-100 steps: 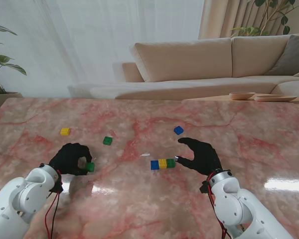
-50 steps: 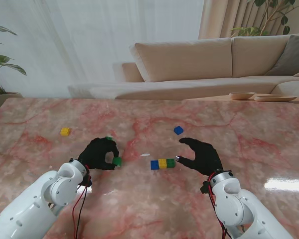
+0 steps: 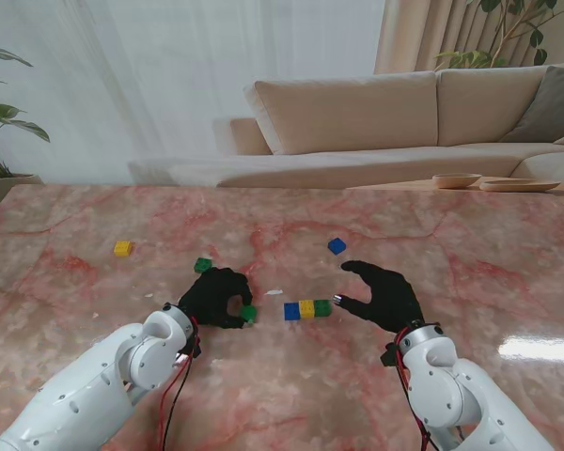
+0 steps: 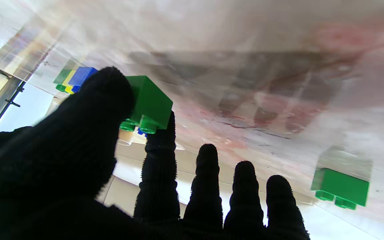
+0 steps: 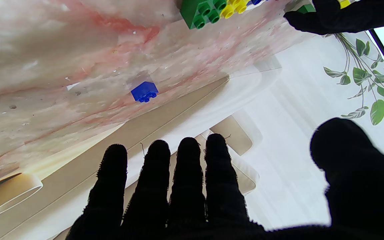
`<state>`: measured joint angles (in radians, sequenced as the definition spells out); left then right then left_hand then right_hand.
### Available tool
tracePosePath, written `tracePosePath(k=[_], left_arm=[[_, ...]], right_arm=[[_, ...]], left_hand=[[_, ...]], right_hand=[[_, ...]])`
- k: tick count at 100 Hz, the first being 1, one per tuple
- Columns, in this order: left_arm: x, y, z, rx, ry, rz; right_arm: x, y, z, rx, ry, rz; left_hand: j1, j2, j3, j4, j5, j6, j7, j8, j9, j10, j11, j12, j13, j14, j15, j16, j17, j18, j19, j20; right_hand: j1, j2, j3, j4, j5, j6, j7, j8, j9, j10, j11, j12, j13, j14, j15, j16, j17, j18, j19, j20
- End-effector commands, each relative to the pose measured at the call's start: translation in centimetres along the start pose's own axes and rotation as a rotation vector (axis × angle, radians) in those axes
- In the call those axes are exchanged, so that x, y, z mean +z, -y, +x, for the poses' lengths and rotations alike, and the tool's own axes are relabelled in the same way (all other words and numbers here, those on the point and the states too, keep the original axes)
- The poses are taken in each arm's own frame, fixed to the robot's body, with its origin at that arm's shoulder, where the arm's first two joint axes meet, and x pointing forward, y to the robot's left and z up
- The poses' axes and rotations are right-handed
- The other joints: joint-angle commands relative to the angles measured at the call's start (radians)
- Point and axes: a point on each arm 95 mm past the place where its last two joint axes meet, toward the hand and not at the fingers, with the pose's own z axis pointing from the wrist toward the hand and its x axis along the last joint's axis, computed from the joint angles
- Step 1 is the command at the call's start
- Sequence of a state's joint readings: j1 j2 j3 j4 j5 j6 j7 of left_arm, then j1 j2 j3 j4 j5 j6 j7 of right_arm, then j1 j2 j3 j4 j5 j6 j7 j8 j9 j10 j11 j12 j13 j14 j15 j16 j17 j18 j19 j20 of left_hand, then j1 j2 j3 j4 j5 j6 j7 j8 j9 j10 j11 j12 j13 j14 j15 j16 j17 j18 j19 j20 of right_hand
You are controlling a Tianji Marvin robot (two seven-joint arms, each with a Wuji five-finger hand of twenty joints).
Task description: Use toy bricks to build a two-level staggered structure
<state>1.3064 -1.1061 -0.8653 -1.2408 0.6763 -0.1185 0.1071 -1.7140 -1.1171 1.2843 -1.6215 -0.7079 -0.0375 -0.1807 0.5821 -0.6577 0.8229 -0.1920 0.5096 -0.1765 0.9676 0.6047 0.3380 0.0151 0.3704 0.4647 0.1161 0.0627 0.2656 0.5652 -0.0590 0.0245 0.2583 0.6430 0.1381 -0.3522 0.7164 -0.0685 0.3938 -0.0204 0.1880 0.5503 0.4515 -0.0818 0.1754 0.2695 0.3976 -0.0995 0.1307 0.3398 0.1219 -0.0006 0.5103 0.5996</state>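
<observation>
Green brick (image 3: 249, 313) sits pinched in the left hand (image 3: 216, 297); right hand (image 3: 381, 293) is spread, holding nothing. Seat it on the table at the left end of the row (image 3: 306, 309)

You get bright daylight through the far curtains (image 3: 169, 85) — glare patches on the glossy bench (image 3: 536, 349) at right; the left wrist view is motion-blurred.
</observation>
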Motion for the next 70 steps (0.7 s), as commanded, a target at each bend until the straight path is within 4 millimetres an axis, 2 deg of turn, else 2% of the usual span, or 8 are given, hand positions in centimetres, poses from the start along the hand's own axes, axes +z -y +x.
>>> tracePosePath(k=[1, 21, 30, 70], left_arm=[[0.7, -0.1, 0.8, -0.010, -0.005, 0.009], [1.8, -0.8, 1.8, 0.002, -0.016, 0.006], [2.3, -1.2, 2.1, 0.009, -0.018, -0.001], [4.0, -2.1, 2.7, 0.007, -0.024, -0.020]], right_arm=[[-0.4, 0.5, -0.2, 0.009, 0.012, 0.022], [-0.6, 0.7, -0.3, 0.015, 0.016, 0.026], [-0.6, 0.7, -0.3, 0.016, 0.015, 0.029], [-0.7, 0.7, -0.3, 0.013, 0.012, 0.036]], left_hand=[[0.038, 0.058, 0.030, 0.015, -0.001, -0.034, 0.035, 0.041, -0.031, -0.008, -0.004, -0.005, -0.027, 0.008, 0.009, -0.007, -0.014, -0.017, -0.022, 0.007], [0.020, 0.060, 0.019, 0.013, -0.004, -0.011, 0.029, 0.047, -0.033, -0.005, -0.001, -0.002, -0.025, 0.011, 0.009, -0.005, -0.015, -0.014, -0.027, 0.014], [-0.018, 0.068, -0.003, 0.008, -0.003, 0.009, 0.019, 0.053, -0.036, 0.000, -0.002, -0.001, -0.022, 0.014, 0.009, -0.003, -0.015, -0.008, -0.028, 0.020], [-0.026, 0.075, -0.007, 0.015, -0.022, 0.012, 0.009, 0.082, -0.047, 0.004, 0.000, 0.004, -0.025, 0.017, 0.009, 0.001, -0.016, -0.009, -0.039, 0.027]], right_hand=[[0.007, -0.014, 0.015, 0.015, 0.005, -0.007, 0.013, -0.008, 0.004, 0.000, 0.001, 0.004, -0.012, 0.003, -0.005, -0.008, -0.006, 0.000, 0.000, -0.021], [0.004, -0.010, 0.017, 0.015, 0.004, -0.008, 0.013, -0.009, 0.004, 0.001, 0.001, 0.003, -0.013, 0.001, -0.005, -0.008, -0.007, 0.000, 0.000, -0.020], [0.004, -0.009, 0.019, 0.015, 0.003, -0.007, 0.013, -0.009, 0.002, 0.000, 0.000, 0.003, -0.014, 0.003, -0.006, -0.008, -0.007, 0.000, 0.000, -0.021], [0.003, -0.009, 0.022, 0.014, 0.003, -0.007, 0.013, -0.009, 0.001, 0.000, 0.000, 0.003, -0.015, 0.002, -0.006, -0.008, -0.007, 0.000, 0.000, -0.020]])
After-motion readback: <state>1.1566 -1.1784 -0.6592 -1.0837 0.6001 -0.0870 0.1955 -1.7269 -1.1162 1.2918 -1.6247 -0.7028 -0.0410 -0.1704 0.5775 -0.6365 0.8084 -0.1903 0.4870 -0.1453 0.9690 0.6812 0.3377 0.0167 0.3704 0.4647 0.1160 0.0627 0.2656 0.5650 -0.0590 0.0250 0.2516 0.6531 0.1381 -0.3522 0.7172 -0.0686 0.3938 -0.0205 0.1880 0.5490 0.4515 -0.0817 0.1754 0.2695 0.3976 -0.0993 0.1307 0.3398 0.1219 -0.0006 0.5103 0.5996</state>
